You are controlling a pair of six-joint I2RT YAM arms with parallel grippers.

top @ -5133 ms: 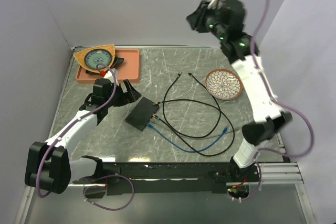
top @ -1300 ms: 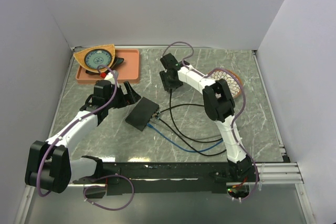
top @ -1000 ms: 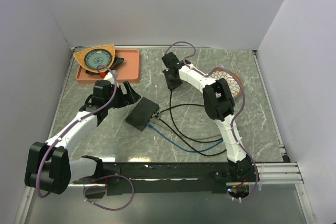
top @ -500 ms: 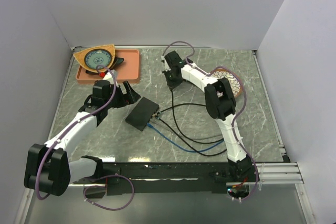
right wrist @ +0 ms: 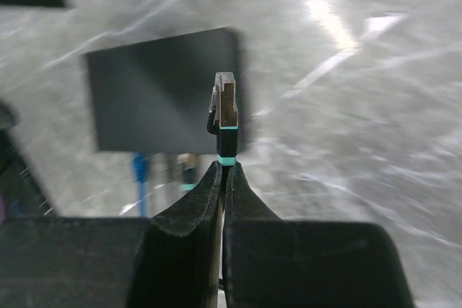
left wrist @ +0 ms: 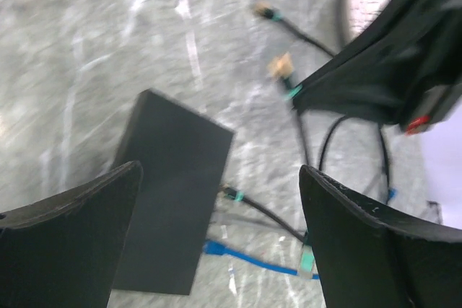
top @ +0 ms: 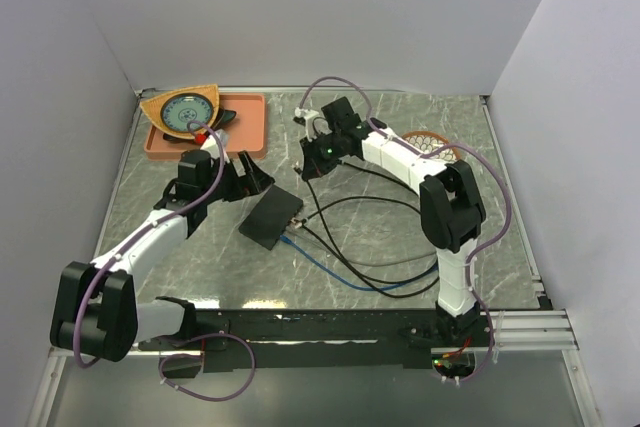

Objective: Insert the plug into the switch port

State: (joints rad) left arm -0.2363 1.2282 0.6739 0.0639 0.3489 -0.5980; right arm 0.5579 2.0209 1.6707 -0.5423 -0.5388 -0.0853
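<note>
— Top external view: what do the containers hold?
— Orange tray [top: 250, 125], eleven o'clock on the table [top: 500, 207]: a fan-shaped board [top: 182, 110] with a teal dial. Patterned bowl [top: 434, 144], two o'clock: mostly hidden by the right arm [top: 400, 154].
— And the plug [right wrist: 225, 102]?
— Pinched in the right gripper [right wrist: 222, 169], at one o'clock of the black box [top: 268, 219], whose switch port [top: 293, 225] edge faces four o'clock. Left gripper [left wrist: 216, 174] is spread wide.

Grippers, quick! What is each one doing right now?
Left gripper: open, holding nothing.
Right gripper: shut on the plug, pinched at its cable end.
</note>
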